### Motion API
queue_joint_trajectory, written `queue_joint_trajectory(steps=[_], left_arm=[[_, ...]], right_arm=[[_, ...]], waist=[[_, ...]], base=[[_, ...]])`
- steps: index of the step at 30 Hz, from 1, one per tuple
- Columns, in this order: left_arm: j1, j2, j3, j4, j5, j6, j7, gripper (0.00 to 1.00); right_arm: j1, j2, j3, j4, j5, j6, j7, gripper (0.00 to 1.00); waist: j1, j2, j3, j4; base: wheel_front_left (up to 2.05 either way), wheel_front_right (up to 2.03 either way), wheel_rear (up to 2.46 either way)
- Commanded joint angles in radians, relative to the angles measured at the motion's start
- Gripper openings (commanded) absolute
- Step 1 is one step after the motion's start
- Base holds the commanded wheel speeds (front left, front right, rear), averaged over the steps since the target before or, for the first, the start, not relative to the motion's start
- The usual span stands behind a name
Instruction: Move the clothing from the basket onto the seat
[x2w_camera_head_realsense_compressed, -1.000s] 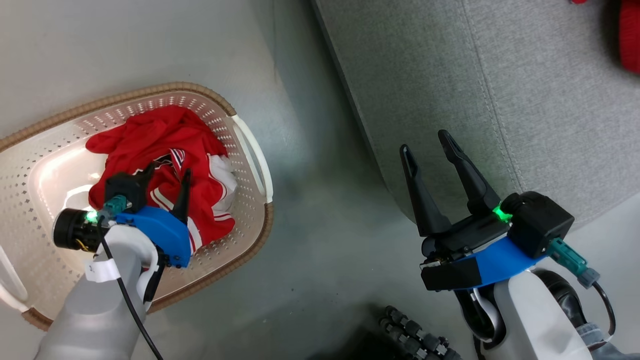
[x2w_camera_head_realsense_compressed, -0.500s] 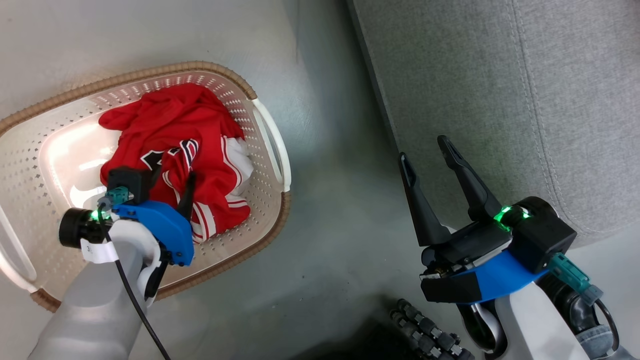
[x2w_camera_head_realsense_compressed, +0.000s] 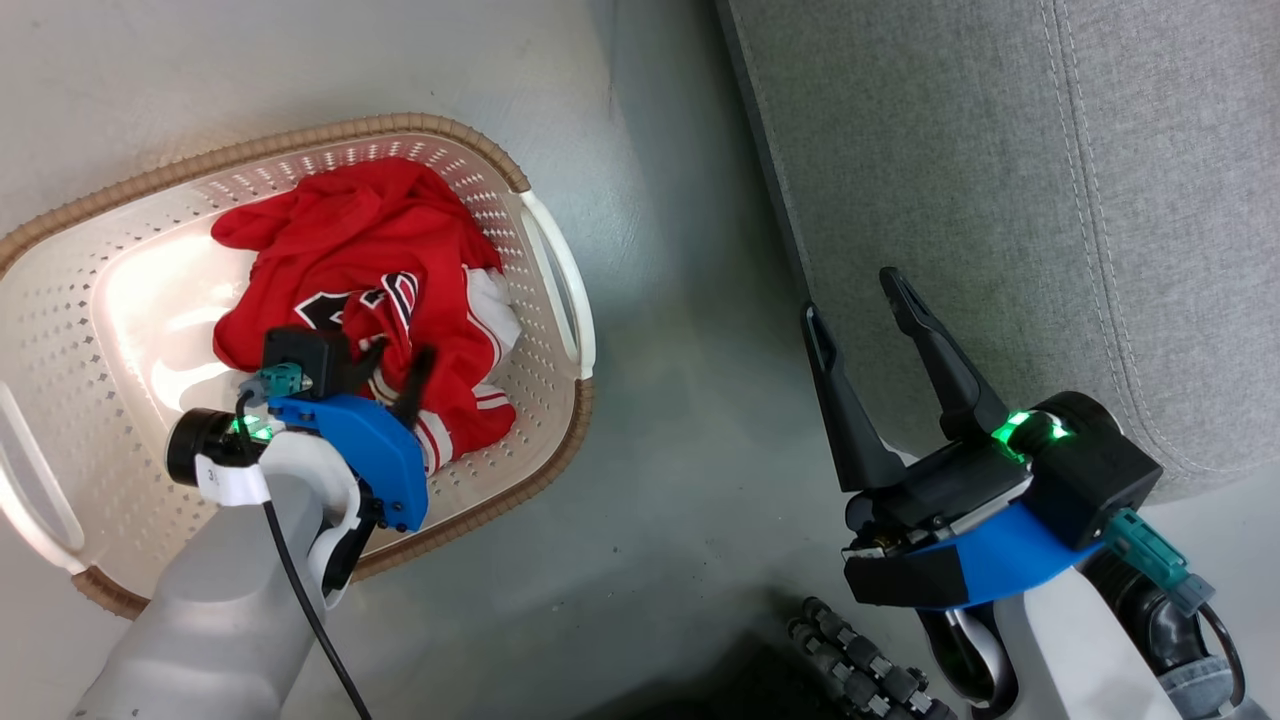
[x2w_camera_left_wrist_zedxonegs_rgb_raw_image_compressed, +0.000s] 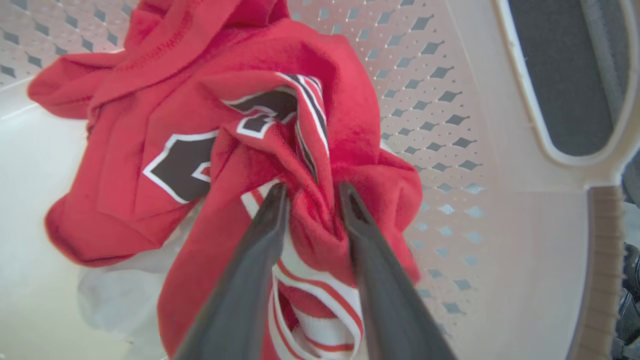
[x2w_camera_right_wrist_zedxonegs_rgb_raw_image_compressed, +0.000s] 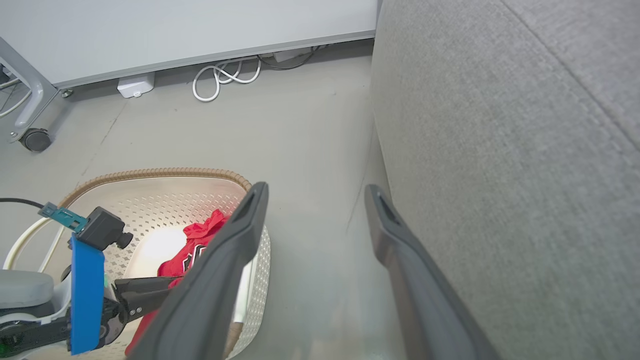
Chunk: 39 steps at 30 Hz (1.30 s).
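Red jersey (x2w_camera_head_realsense_compressed: 370, 270) bunched in the cream basket (x2w_camera_head_realsense_compressed: 300, 140), head view; left gripper (x2w_camera_head_realsense_compressed: 400, 355) down in it, right gripper (x2w_camera_head_realsense_compressed: 850, 297) spread wide, empty, by the grey sofa cushion (x2w_camera_head_realsense_compressed: 1000, 200). Left wrist: fingers (x2w_camera_left_wrist_zedxonegs_rgb_raw_image_compressed: 250, 260) pinch a jersey fold with striped trim. Right wrist: fingers apart, nothing between; basket near the cushion.

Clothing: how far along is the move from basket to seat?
Done: some red clothing on the seat already; the jersey lies bunched in the basket. In hand: the left gripper pinches a fold of it, not yet lifted. Left: lift and carry it over; the right gripper is open, empty.
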<state>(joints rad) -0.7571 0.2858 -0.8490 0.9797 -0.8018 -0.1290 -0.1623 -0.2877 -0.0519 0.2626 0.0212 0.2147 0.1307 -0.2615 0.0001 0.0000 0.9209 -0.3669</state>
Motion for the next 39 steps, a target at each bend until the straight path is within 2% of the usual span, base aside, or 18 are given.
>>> queue_joint_trajectory(steps=[1, 24, 39], left_arm=[[-0.014, 0.009, -0.016, -0.004, -0.015, -0.001, 0.008, 0.0], [-0.059, 0.046, -0.151, 0.01, -0.149, -0.001, -0.058, 0.0], [0.0, 0.016, -0.215, -0.02, -0.237, -0.001, -0.097, 0.0]], right_arm=[[0.006, 0.003, 0.001, -0.004, -0.002, 0.0, -0.005, 1.0], [-0.057, 0.003, 0.031, 0.014, -0.011, 0.0, -0.005, 1.0], [-0.084, 0.002, 0.037, 0.063, -0.033, 0.0, 0.007, 1.0]], waist=[[-0.0001, 0.0, -0.001, 0.0], [-0.0001, 0.0, -0.031, 0.004], [-0.0001, 0.0, -0.21, 0.064]], base=[[0.0, 0.0, 0.0], [0.0, 0.0, 0.0], [0.0, 0.0, 0.0]])
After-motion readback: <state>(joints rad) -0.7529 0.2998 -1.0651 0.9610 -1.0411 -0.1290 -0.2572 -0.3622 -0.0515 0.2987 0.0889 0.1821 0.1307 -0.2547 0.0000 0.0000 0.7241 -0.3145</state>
